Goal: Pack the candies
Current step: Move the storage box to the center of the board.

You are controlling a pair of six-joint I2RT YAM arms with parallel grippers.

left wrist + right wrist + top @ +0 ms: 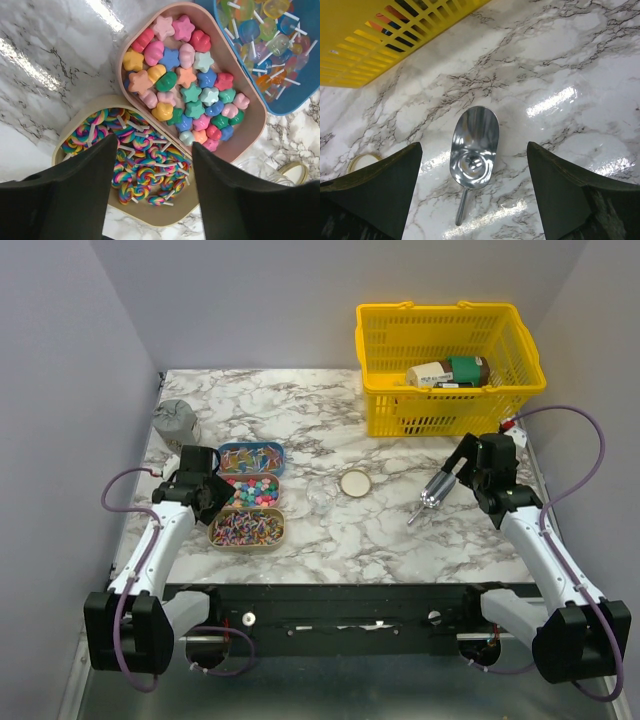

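The candies sit in three oval trays at the left of the table. The blue tray [250,457] holds clear lollipops [265,35], the pink tray [253,490] star and round sweets [187,82], and the beige tray [247,529] rainbow swirl lollipops [137,160]. My left gripper [212,494] is open and empty, hovering over the near end of the beige and pink trays [154,145]. My right gripper [457,466] is open and empty above the silver scoop [433,495], which lies flat on the table between its fingers [474,150].
A small round gold-rimmed lid lies mid-table and shows at the left of the right wrist view [362,161]. A yellow basket [450,365] with packages stands at the back right. A grey crumpled object [175,420] lies at the back left.
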